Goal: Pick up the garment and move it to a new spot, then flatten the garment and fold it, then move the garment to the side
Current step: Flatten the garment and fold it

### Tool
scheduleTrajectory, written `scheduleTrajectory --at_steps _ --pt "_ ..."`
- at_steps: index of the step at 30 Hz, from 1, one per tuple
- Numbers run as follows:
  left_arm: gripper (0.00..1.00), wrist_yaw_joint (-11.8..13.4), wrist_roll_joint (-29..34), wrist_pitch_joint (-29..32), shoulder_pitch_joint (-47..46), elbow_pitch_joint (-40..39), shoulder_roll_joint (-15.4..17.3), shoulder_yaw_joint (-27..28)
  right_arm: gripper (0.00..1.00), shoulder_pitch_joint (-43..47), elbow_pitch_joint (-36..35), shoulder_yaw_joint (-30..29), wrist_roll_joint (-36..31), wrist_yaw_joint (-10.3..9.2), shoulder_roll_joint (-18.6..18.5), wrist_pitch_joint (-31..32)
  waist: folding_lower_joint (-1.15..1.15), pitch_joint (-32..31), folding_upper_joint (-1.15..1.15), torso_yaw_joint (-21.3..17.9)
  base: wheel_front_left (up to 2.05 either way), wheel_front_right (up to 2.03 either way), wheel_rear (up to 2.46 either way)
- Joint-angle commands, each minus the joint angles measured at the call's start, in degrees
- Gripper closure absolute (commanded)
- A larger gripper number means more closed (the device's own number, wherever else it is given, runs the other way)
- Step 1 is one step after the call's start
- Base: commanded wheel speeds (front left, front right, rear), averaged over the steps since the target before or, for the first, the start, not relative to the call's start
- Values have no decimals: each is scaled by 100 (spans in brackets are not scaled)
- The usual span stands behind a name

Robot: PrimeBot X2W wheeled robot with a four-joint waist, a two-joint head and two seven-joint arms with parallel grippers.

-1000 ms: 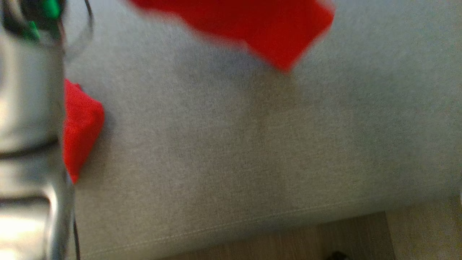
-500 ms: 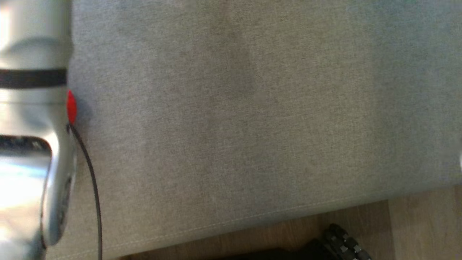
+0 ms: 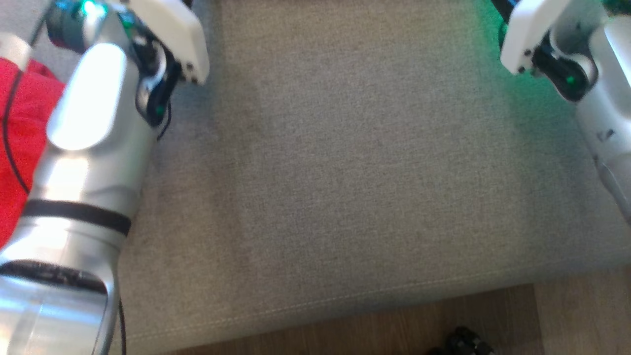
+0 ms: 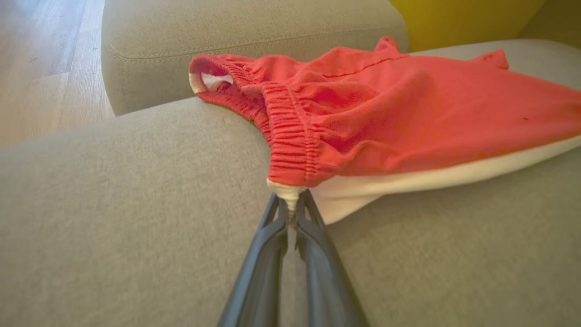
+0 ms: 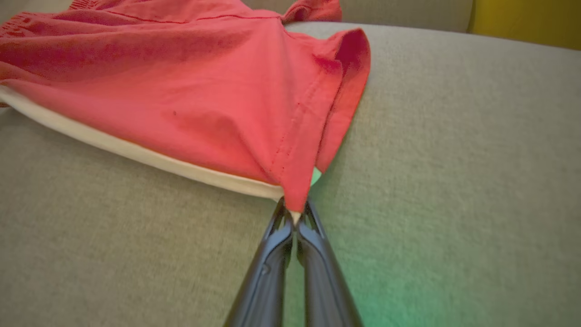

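The garment [image 4: 386,118] is a pair of red shorts with a white trim, lying spread on the grey sofa cushion [image 4: 113,204]. In the left wrist view my left gripper [image 4: 294,200] is shut on the corner of its ribbed waistband, low over the cushion. My right gripper [image 5: 295,215] is shut on a hem corner of the garment [image 5: 181,91], which rises to a pulled peak at the fingertips. In the head view both pale forearms reach up past the top edge, and a red patch of another cloth [image 3: 24,148] shows behind the left arm.
The sofa seat [image 3: 345,172] runs wide between the two arms, with its front seam low in the head view. Wooden floor [image 3: 567,315] lies beyond that seam. A padded sofa arm [image 4: 227,36] stands behind the garment, and a yellow surface [image 4: 454,18] beyond it.
The head view has barely moved. The blurred red cloth at its top is gone from there, and both forearms now show at the upper corners.
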Motion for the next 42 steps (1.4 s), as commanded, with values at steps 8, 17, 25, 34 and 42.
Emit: scheduleTrajectory --at_steps 8,17,25,34,42 --pt "100 -72 155 -26 412 -184 455 -294 100 334 -178 584 794 -2 -636 398 1 -458 0 104 0 0 0" --pt "100 -98 210 97 907 -305 686 -692 100 619 -261 1161 1404 -2 -1001 834 1 -895 0 128 0 0 0" --pt "100 -105 169 150 1479 -548 841 -950 100 906 -271 1606 1818 -2 -1234 1350 1 -1335 0 108 0 0 0" --pt "100 -112 -237 489 2444 -1211 1029 -1205 100 1507 -639 1955 2475 -2 -1639 2115 1 -1893 0 100 0 0 0" --pt "100 -113 -794 952 3508 -2181 1366 -1382 100 2134 -1149 2322 2808 -2 -2152 2913 1 -2382 0 104 0 0 0"
